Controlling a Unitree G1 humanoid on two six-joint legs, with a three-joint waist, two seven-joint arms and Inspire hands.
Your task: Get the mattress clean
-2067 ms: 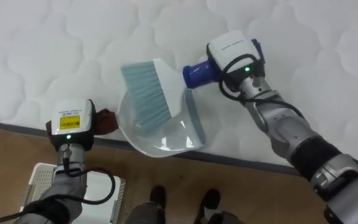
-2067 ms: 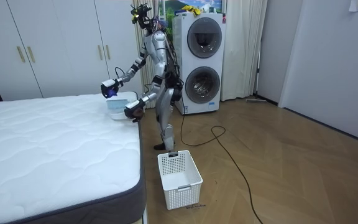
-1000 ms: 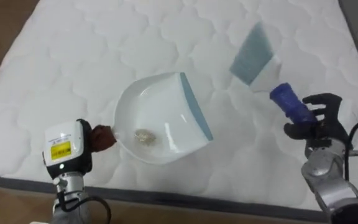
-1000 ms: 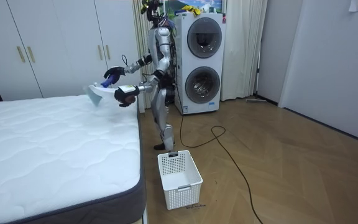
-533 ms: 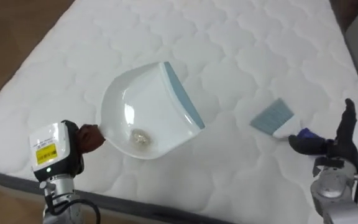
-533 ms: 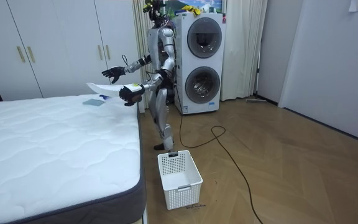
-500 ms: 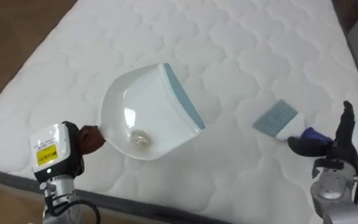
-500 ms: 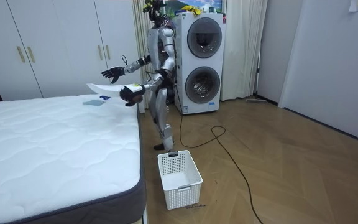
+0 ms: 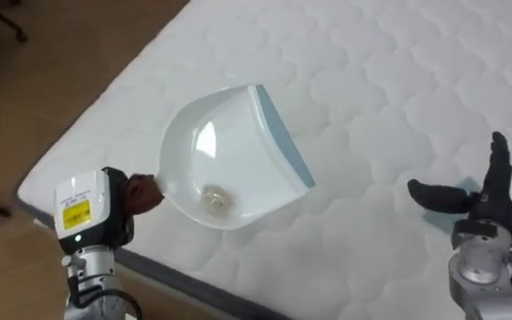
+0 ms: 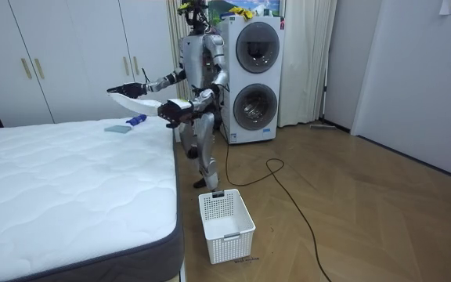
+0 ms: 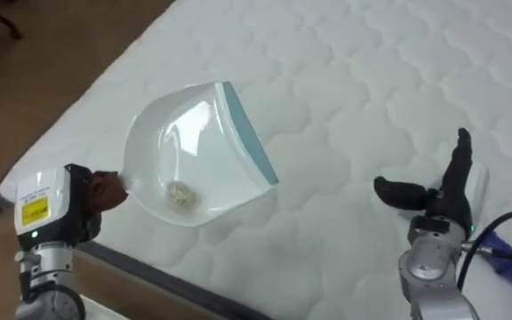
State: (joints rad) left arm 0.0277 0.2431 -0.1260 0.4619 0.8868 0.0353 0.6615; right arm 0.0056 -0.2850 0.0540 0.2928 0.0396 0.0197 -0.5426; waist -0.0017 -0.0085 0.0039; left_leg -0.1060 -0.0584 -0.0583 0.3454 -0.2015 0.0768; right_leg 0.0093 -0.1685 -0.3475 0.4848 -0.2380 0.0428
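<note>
We take the bed first: its white quilted mattress is bare apart from the brush, and the robot stands on the floor at the bed's corner nearest the stacked washing machines. Next is the white basket, which sits on the floor just off the bed's long side edge, well apart from the robot and nearer the room camera. We judge that to be the robot's left side (it faces the bed, toward the room view's left). The dustpan hangs above the mattress close to that corner. Its long axis runs from the handle at the bed's edge to the blue-grey lip, which points in toward the bed's middle. The left hand carries it by the handle. The wrist casing hides most of the fingers, but the pan rides clear of the mattress, so we read the hand as clamped round the handle. The brush lies flat on the mattress near the same corner. The right hand is spread wide and empty above the mattress, on the lip side of the pan. Smallest is the clump of debris, settled deep in the pan near the handle. We judge that the next move turns on the basket lying behind and to the left of the loaded pan, with the left hand the nearer one.
</note>
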